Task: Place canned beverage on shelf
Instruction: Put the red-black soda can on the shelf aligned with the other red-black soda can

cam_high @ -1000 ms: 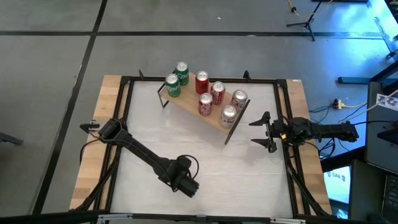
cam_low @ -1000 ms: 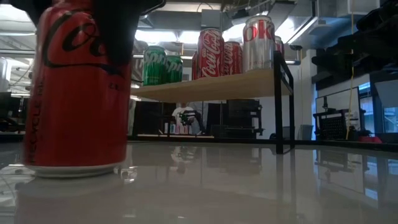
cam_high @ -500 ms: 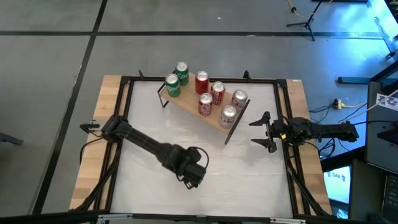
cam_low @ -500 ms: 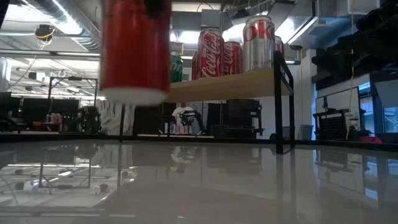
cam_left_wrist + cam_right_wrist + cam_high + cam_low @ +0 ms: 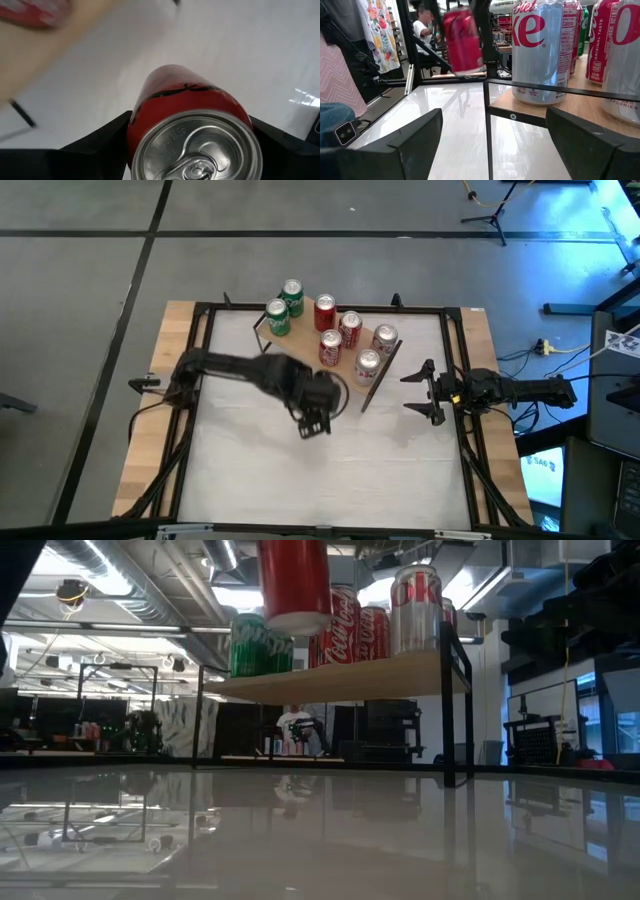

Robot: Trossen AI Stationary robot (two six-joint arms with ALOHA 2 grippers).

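Observation:
My left gripper [image 5: 314,418] is shut on a red Coca-Cola can [image 5: 192,125], held in the air just in front of the shelf's near edge. The can also shows in the low view [image 5: 294,585] and the right wrist view [image 5: 462,41]. The shelf [image 5: 303,351] is a light-wood board on thin black legs and stands at the table's far side. Several cans stand on it, two green ones [image 5: 279,317] at its left end and red and silver ones [image 5: 368,363] to their right. My right gripper [image 5: 428,392] is open and empty at the table's right edge. My left gripper pinches the can's upper side wall [image 5: 145,107] between its two fingers [image 5: 107,137], one on each side. The fingers come from above and point down. The can hangs upright below them, lifted clear of the table, its bottom well below the shelf's can tops.
The white tabletop [image 5: 330,470] lies bare in front of the shelf. A black frame [image 5: 200,380] runs around the table. The shelf board shows bare wood [image 5: 345,376] along its near edge. A person [image 5: 426,20] sits in the room beyond the table.
My left gripper has lifted the red can off the table near the front edge. It has carried the can up and toward the far edge, a little to the right, up to the shelf. The can has stayed upright in the shut fingers.

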